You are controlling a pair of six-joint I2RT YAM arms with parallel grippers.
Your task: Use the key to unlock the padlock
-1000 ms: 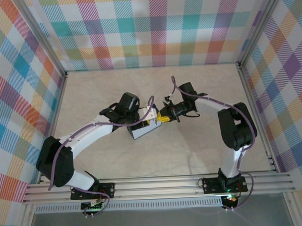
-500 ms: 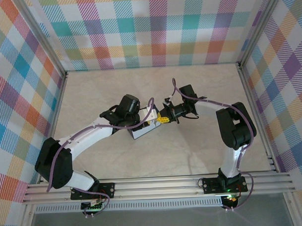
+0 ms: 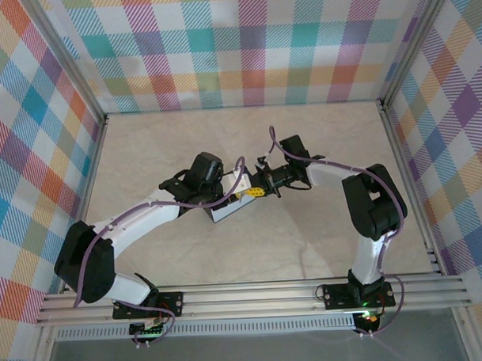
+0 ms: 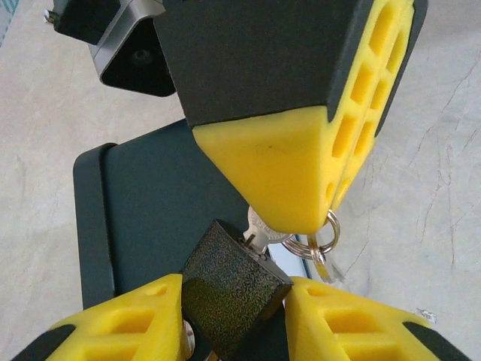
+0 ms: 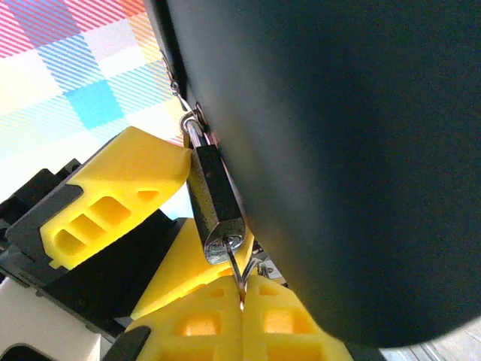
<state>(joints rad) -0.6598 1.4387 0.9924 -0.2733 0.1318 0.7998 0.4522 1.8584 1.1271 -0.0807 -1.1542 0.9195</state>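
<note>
on my l wrist cam the left gripper (image 4: 234, 297) is clamped on the padlock (image 4: 229, 271). the dark textured body sits tilted btwn the two yellow fingers (image 4: 150, 316), one each side, touching it. behind it is the dark box (image 4: 143, 218), lying on the pale marbled table (image 4: 421, 188).

the right gripper (image 5: 242, 301) comes in from the top of that same view. its yellow tips are pinched tight on the key (image 4: 259, 228). the key's silvery head pokes out just under the tips and runs straight to the upper end of the padlock, at the keyway. can't tell how deep the blade is in. the key ring (image 4: 319, 239) w/ a spare key hangs off the r side of the tips, just beside the padlock.

r wrist cam: padlock hangs along the box wall, and its shackle (image 5: 192, 129) at the top is hooked at the box edge. the shackle looks closed but i can't say for sure. the keyway end faces my fingers, and a thin bit of metal runs from it into the closed tips.

top cam: both grippers meet nose to nose at the box, mid table, l arm in from the left, r arm from the right.
</note>
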